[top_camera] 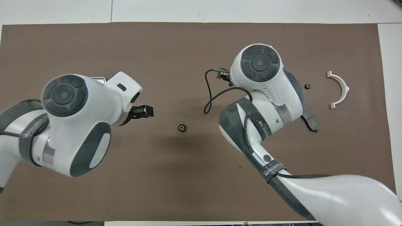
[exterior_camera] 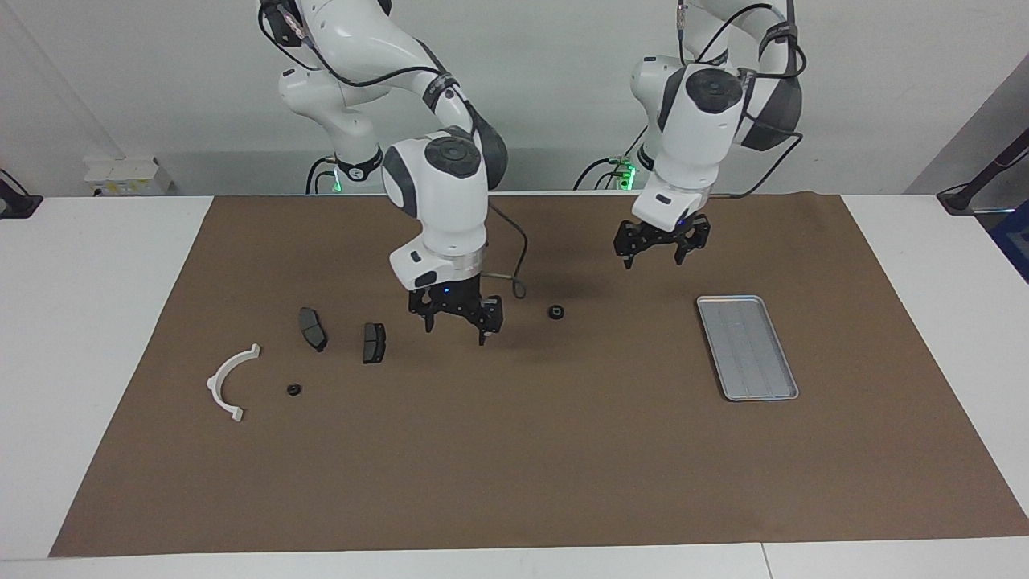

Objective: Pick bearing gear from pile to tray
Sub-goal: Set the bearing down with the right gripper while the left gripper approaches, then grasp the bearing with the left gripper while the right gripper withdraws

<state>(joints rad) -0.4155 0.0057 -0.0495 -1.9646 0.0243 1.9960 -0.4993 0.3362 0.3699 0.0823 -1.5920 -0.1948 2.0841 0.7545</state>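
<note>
A small black round bearing gear (exterior_camera: 555,311) (top_camera: 181,127) lies alone on the brown mat mid-table. The pile sits toward the right arm's end: a white arc bracket (exterior_camera: 231,382) (top_camera: 339,89), two dark grey pad plates (exterior_camera: 313,328) (exterior_camera: 374,342) and another tiny black round piece (exterior_camera: 294,390) (top_camera: 308,86). The silver tray (exterior_camera: 747,346) lies toward the left arm's end and holds nothing. My right gripper (exterior_camera: 456,319) hangs open and holds nothing, over the mat between the gear and the pads. My left gripper (exterior_camera: 661,248) (top_camera: 143,111) is open, over the mat between the tray and the gear.
The brown mat (exterior_camera: 514,466) covers most of the white table. In the overhead view the left arm hides nearly the whole tray, and the right arm hides its own gripper and one pad plate.
</note>
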